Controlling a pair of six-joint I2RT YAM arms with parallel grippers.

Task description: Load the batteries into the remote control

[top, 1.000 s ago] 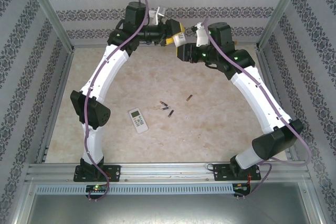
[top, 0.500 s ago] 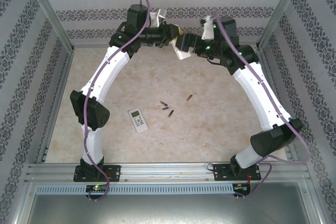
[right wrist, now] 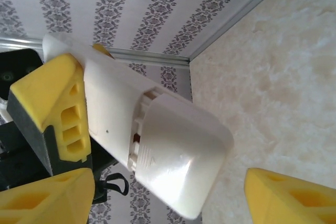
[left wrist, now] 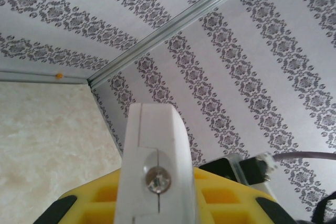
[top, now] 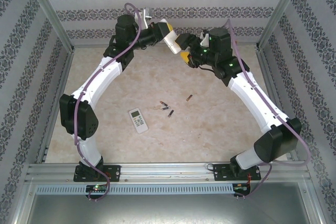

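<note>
Taking the small remote (top: 138, 119) lying face-up on the table (top: 220, 129) as my mark, my left gripper (top: 164, 29) is well beyond it, raised near the back wall (top: 173, 3). It is clamped on a white remote (right wrist: 131, 119), one yellow finger pressed flat against the body. Just to the right of that grip, the remote's back cover (right wrist: 178, 166) points toward my right gripper (right wrist: 170, 198). The right jaws stand apart, one finger on each side of the cover's end and neither one visibly pressing it. At the seam between body and cover I see ridges and a dark gap, so I judge the cover has begun to slide but is not off. I cannot tell whether anything sits inside. Down on the table, the batteries (top: 167, 108) are untouched. Three lie in a loose cluster just right of the small remote, and the fourth (top: 189, 97) lies farther right and a little toward the back — all four apart from both remotes. By my reckoning the task is barely under way: the remote is lifted and presented, but the cover has yet to come free and no cell is loaded. What remains is opening the compartment, picking up the cells one at a time, seating them and closing the cover — nearly everything.
</note>
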